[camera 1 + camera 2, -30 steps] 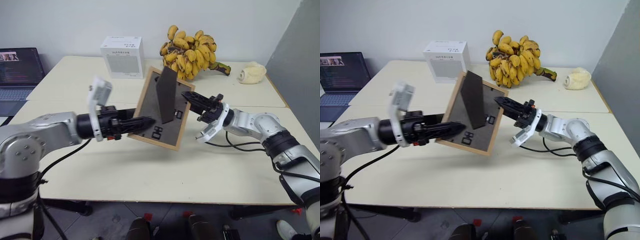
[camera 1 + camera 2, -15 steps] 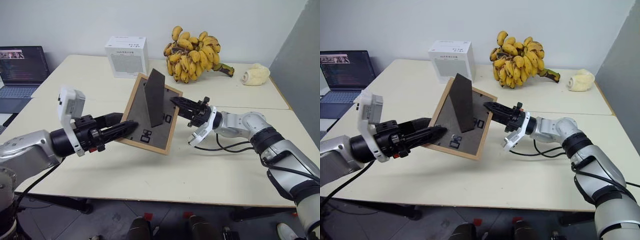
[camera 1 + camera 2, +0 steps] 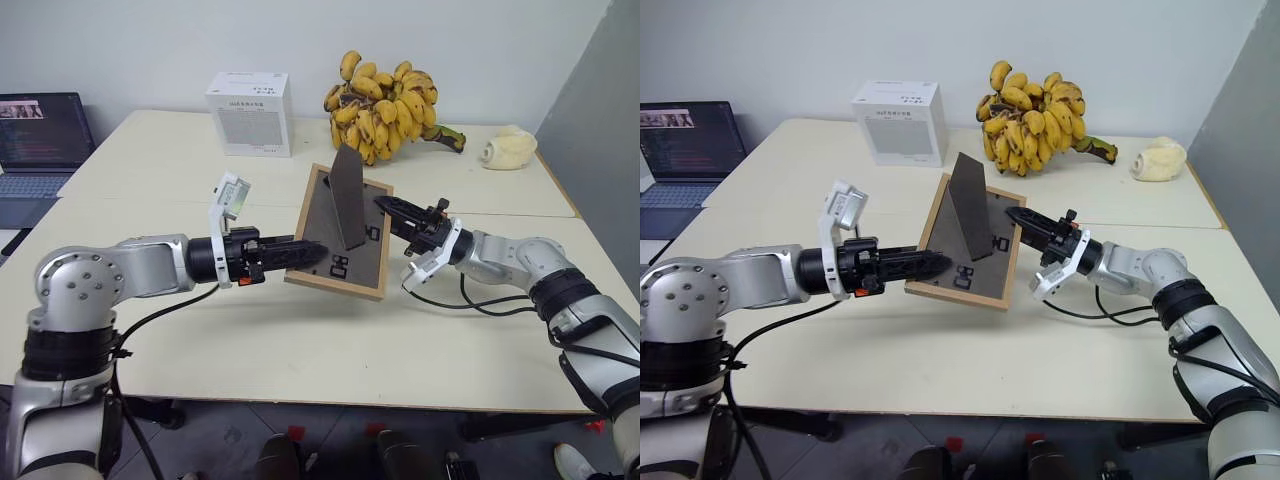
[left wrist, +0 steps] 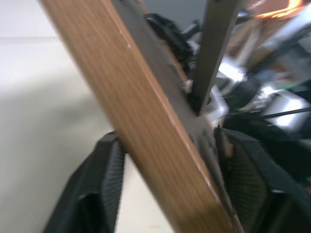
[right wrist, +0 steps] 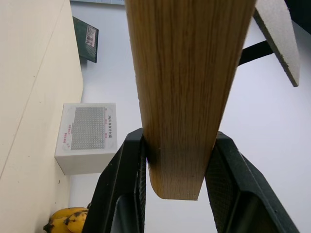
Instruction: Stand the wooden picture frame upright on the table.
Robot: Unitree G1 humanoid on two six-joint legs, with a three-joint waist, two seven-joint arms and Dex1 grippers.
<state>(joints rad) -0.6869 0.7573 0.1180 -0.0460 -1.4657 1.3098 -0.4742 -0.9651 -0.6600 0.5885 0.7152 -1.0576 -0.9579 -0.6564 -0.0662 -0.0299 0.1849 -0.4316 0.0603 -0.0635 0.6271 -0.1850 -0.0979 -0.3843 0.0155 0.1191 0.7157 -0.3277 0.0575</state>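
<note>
We see one wooden picture frame (image 3: 342, 232) mid-desk, tilted back-up, dark grey backing toward us and one prop leg (image 3: 347, 195) sticking up from it. Its lower edge is held well above the desk (image 3: 300, 350). Two hands are on it. The right hand (image 3: 384, 205) clamps the frame's right wood edge between both fingers (image 5: 127, 189), narrow grip. The left hand (image 3: 312, 253) sits at the frame's lower left edge, fingers (image 4: 99, 189) spread on either side of the wood; we cannot tell if they press it. At the far edge of the desk: one white box (image 3: 248, 113), one banana bunch (image 3: 385, 103), one pale lumpy object (image 3: 508, 147) near the far right corner. One open laptop (image 3: 38, 145) stands off the desk's left side.
</note>
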